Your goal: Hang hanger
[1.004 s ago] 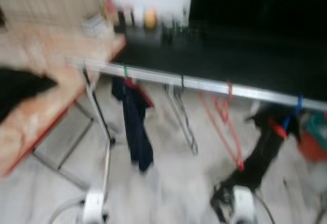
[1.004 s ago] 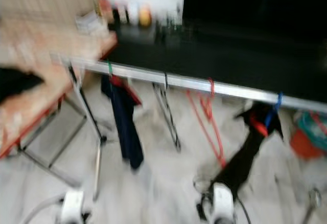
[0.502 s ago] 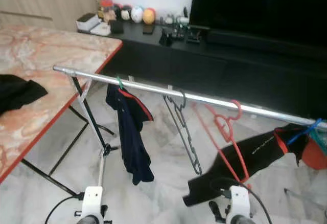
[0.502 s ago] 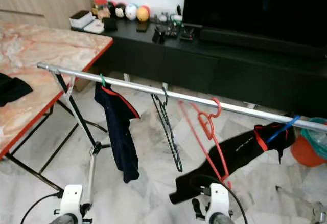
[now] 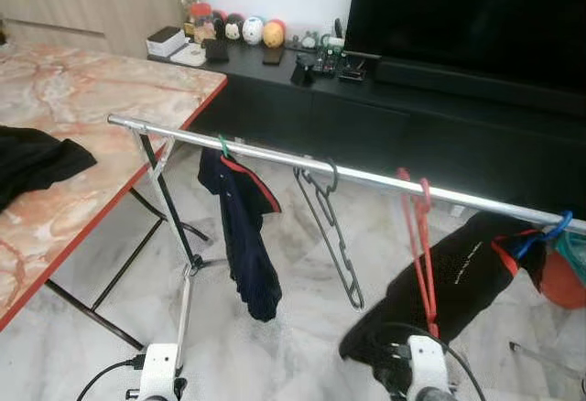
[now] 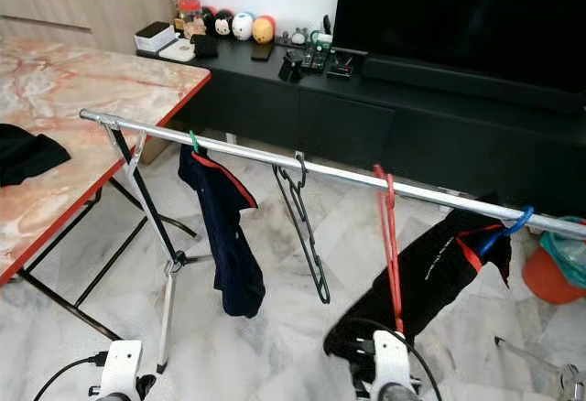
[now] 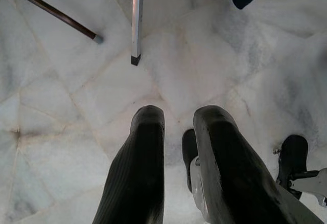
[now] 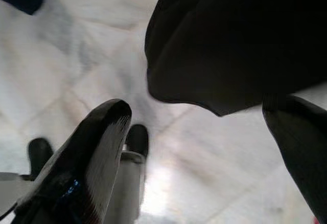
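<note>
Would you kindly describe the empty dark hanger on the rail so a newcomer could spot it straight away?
Start at the silver rail running across in front of the black TV cabinet. The dark hanger hangs near its middle, between the navy shirt and the red hanger. It alone is grey-black wire and carries no garment.

- Left gripper [image 7: 176,127] hangs low, pointing at the floor, fingers nearly together
- Right gripper [image 8: 204,127] hangs low too, fingers spread wide apart

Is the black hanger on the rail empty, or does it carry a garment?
Empty. The black hanger hangs from the rail as a bare frame, the floor visible through it.
</note>
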Controlling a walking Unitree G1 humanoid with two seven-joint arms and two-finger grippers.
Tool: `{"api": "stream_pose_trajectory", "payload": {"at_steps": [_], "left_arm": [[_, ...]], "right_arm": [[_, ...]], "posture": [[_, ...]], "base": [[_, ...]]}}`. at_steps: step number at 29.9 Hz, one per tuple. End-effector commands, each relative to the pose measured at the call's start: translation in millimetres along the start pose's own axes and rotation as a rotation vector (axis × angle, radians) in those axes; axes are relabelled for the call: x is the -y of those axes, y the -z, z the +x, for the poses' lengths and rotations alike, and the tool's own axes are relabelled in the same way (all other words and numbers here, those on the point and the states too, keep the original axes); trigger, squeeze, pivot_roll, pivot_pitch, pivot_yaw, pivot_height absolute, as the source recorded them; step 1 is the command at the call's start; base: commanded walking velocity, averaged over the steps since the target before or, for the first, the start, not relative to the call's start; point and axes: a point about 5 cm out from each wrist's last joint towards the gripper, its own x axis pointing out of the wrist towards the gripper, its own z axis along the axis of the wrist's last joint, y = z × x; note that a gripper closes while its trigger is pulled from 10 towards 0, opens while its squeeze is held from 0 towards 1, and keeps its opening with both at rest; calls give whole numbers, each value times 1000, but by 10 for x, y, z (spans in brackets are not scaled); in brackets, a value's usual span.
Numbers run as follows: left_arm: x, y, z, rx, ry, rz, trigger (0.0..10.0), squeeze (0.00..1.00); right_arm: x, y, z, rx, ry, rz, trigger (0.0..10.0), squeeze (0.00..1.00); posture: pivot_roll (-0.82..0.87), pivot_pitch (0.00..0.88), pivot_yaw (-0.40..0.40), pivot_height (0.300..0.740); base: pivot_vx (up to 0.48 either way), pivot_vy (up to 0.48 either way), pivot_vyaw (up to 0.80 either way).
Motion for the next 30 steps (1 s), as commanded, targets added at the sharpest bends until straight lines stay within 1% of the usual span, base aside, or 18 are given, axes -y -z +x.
{"api": "stream_pose_trajectory", "payload": {"at_steps": [1, 6, 9, 11, 12, 14, 16, 19, 21, 23, 25, 27, 30], "left_arm": [[-35, 9, -6, 5, -16, -7, 10000, 0], [-16, -2, -3, 11, -12, -12, 10000, 0], [-7, -1, -3, 13, -11, -14, 10000, 0], [-4, 1, -4, 12, -10, -15, 10000, 0], [8, 9, -5, 10, -8, -15, 10000, 0], [25, 22, -8, 8, -5, -16, 10000, 0], [35, 29, -9, 8, -1, -18, 10000, 0], [41, 37, -11, 6, 2, -20, 10000, 0], [44, 44, -13, 5, 3, -21, 10000, 0], [45, 53, -15, 2, 5, -20, 10000, 0], [45, 58, -17, 1, 5, -21, 10000, 0], [43, 67, -20, 0, 6, -19, 10000, 0], [33, 84, -25, -2, 4, -21, 10000, 0]], "right_arm": [[-16, 75, -5, -41, -6, -11, 10000, 0], [-3, 175, -16, -73, -3, -31, 10000, 0], [62, 278, -32, -112, 38, -28, 10000, 0], [82, 296, -36, -117, 47, -26, 10000, 0], [110, 341, -44, -135, 50, -20, 10000, 0], [106, 394, -53, -162, 34, -17, 10000, 0], [83, 423, -57, -180, 27, -44, 10000, 0], [54, 447, -61, -192, 27, -57, 10000, 0], [46, 435, -58, -180, 40, -50, 10000, 0], [63, 379, -49, -142, 69, -15, 10000, 0], [80, 347, -44, -129, 76, 10, 10000, 0], [99, 320, -41, -116, 76, 13, 10000, 0], [170, 291, -45, -60, 65, 27, 10000, 0]], "posture": [[51, 0, -38, 740], [52, 0, -42, 740], [44, 0, -47, 740], [43, 0, -47, 740], [37, 0, -46, 740], [37, 0, -47, 740], [37, 0, -49, 740], [37, 0, -51, 740], [38, 0, -52, 740], [37, 0, -53, 740], [34, 0, -54, 740], [28, 0, -59, 740], [27, 0, -61, 740]], "base": [[0, 0, 0], [0, 0, 0], [0, 0, 0], [0, 0, 0], [0, 0, 0], [0, 0, 0], [0, 0, 0], [0, 0, 0], [0, 0, 0], [0, 0, 0], [0, 0, 0], [0, 0, 0], [0, 0, 0]]}}
